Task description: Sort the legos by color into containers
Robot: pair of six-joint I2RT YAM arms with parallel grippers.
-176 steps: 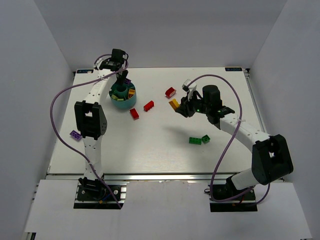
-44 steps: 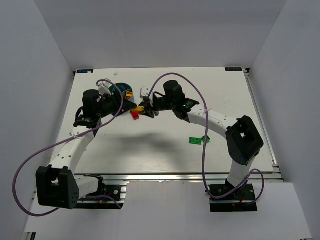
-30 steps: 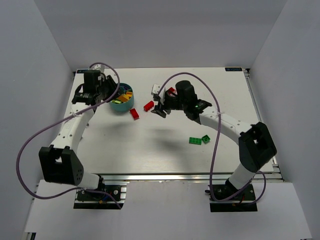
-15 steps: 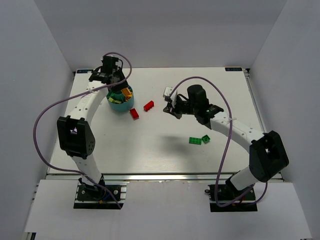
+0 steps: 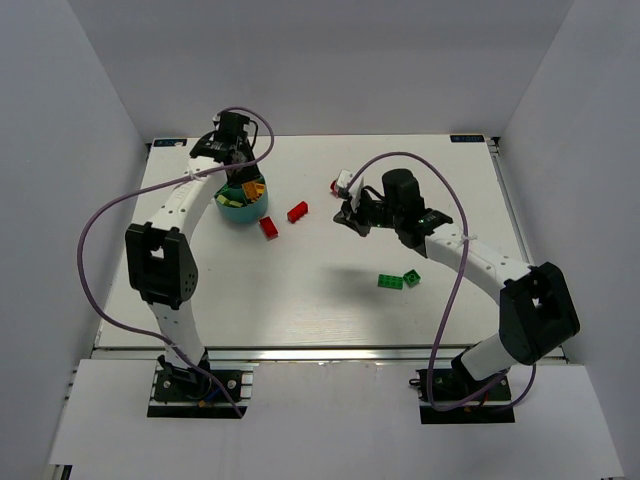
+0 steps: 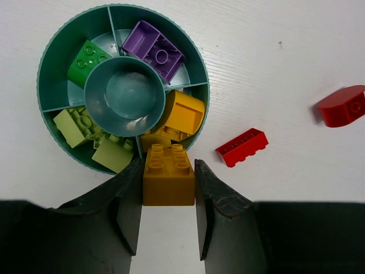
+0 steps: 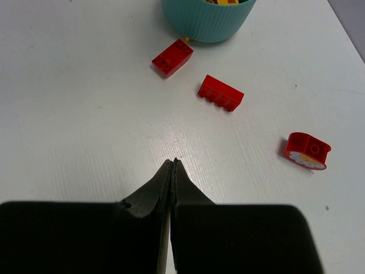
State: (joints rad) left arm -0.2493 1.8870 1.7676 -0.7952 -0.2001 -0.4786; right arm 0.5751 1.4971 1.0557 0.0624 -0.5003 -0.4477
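Grey walls (image 5: 320,60) enclose a white table (image 5: 300,310). At its far left stands the teal cup (image 6: 41,85), 4 compartments round a central tube (image 6: 130,94). The left gripper (image 6: 167,171) hangs over the cup's near rim, fingers clamped on an orange brick (image 6: 169,181). The right gripper (image 7: 173,164), pinched shut and empty, hovers mid-table. Inside the cup lie a purple brick (image 6: 154,50), a green one (image 6: 87,59), pale yellow-green ones (image 6: 74,123) and more orange. Loose to its right: a red brick (image 7: 172,57), another (image 7: 220,92), a rounded red piece (image 7: 307,150). Nearer the arms, a flat green plate (image 5: 390,281) lies just beside a green brick (image 5: 411,277)
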